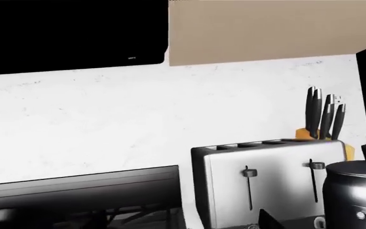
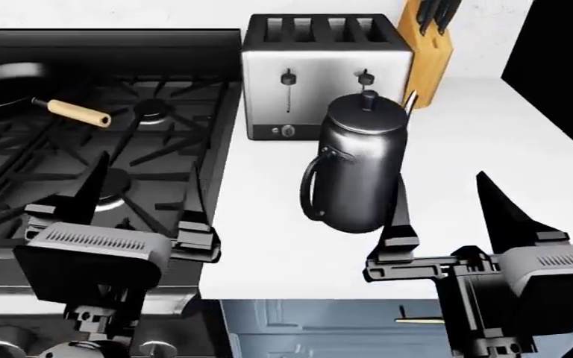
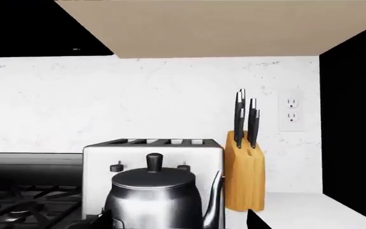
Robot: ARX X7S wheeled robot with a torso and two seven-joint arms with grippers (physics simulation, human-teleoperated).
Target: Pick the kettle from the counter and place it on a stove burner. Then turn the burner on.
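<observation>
The dark-steel kettle point(image 2: 359, 168) point(image 3: 157, 195) stands upright on the white counter point(image 2: 266, 246), in front of the toaster, its loop handle toward the stove. My right gripper point(image 2: 451, 216) is open just in front and to the right of it, its left fingertip point(image 2: 398, 212) close by the kettle's side. In the right wrist view the kettle shows beyond the two fingertips point(image 3: 100, 220). My left gripper point(image 2: 139, 198) hangs open and empty above the stove's front-right burner point(image 2: 113, 181). The kettle's lid point(image 1: 361, 167) also shows at the edge of the left wrist view.
A four-slot chrome toaster point(image 2: 324, 74) point(image 1: 266, 181) stands behind the kettle, a wooden knife block point(image 2: 428, 52) point(image 3: 243, 176) to its right. A black pan with a wooden handle point(image 2: 75, 112) sits on the back-left grate. Pale blue cabinets point(image 2: 297, 328) lie below.
</observation>
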